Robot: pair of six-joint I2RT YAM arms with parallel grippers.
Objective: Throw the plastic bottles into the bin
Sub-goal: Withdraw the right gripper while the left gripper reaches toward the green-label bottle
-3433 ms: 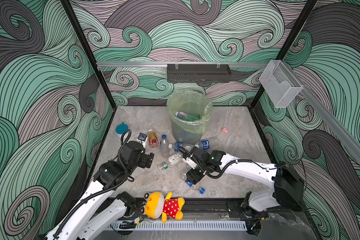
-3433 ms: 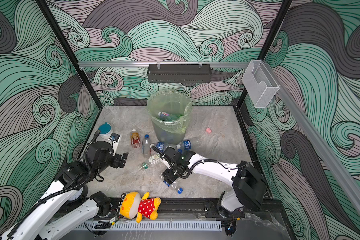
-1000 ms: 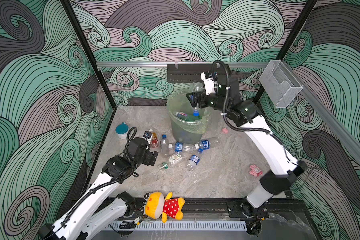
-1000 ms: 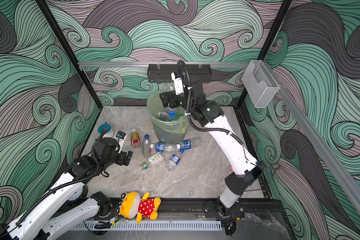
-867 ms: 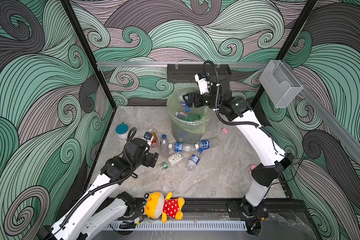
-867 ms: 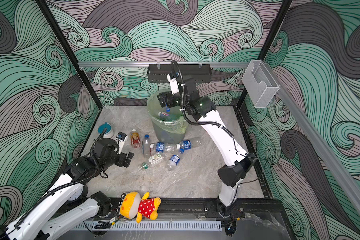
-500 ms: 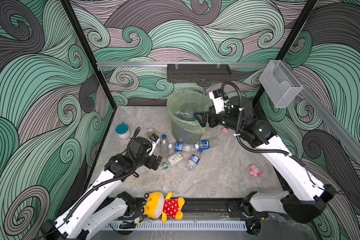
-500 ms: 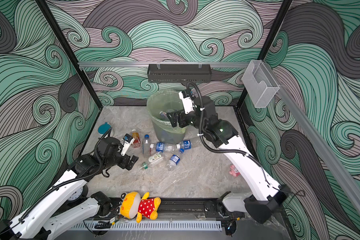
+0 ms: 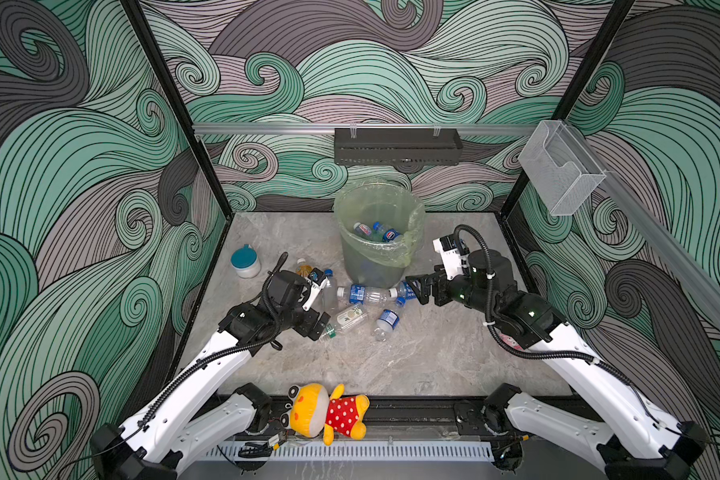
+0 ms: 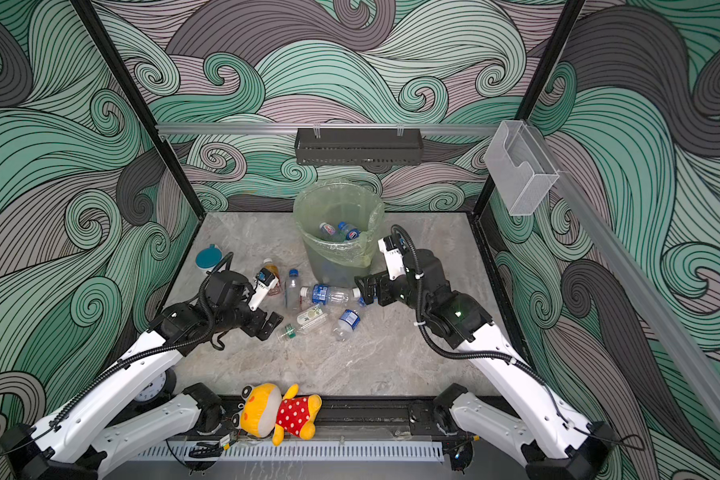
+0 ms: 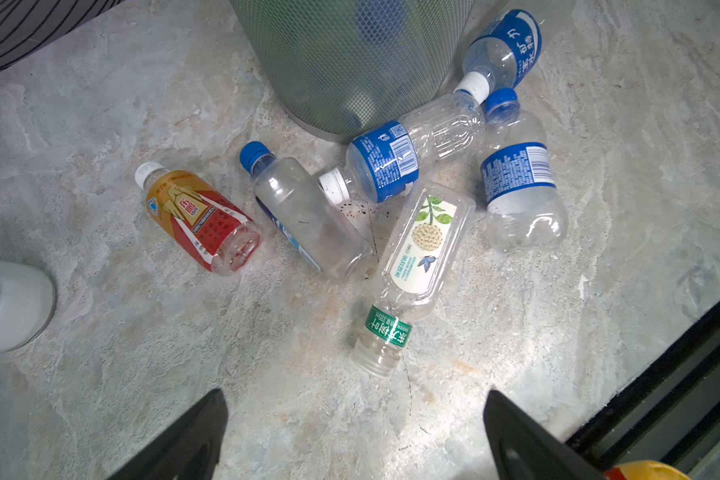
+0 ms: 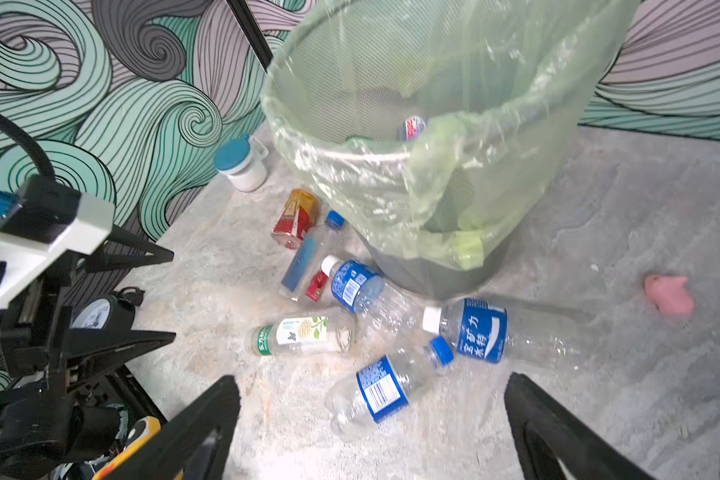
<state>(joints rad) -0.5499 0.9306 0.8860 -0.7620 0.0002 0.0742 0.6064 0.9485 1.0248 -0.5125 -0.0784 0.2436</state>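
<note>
The bin (image 9: pixel 371 266), grey mesh lined with a pale green bag, stands at the back centre with bottles (image 9: pixel 377 232) inside. Several plastic bottles lie on the floor before it: an orange-red one (image 11: pixel 196 218), a clear blue-capped one (image 11: pixel 304 216), a green-necked one (image 11: pixel 416 266) and blue-labelled ones (image 11: pixel 391 160) (image 12: pixel 385 392). My left gripper (image 9: pixel 316 328) (image 11: pixel 354 399) hangs open and empty just short of the green-necked bottle's mouth. My right gripper (image 9: pixel 417 289) (image 12: pixel 371 380) is open and empty, well above the floor at the bin's front right, over a blue-labelled bottle.
A teal-lidded white cup (image 9: pixel 245 261) stands at the left near the wall. A yellow plush toy (image 9: pixel 329 411) lies on the front rail. A small pink object (image 12: pixel 668 293) lies right of the bin. A clear box (image 9: pixel 560 166) hangs on the right wall.
My right gripper was over the bin with a bottle, let it go there, and has swung back to the bin's front right, still well above the floor. My left gripper has moved right towards the bottles.
</note>
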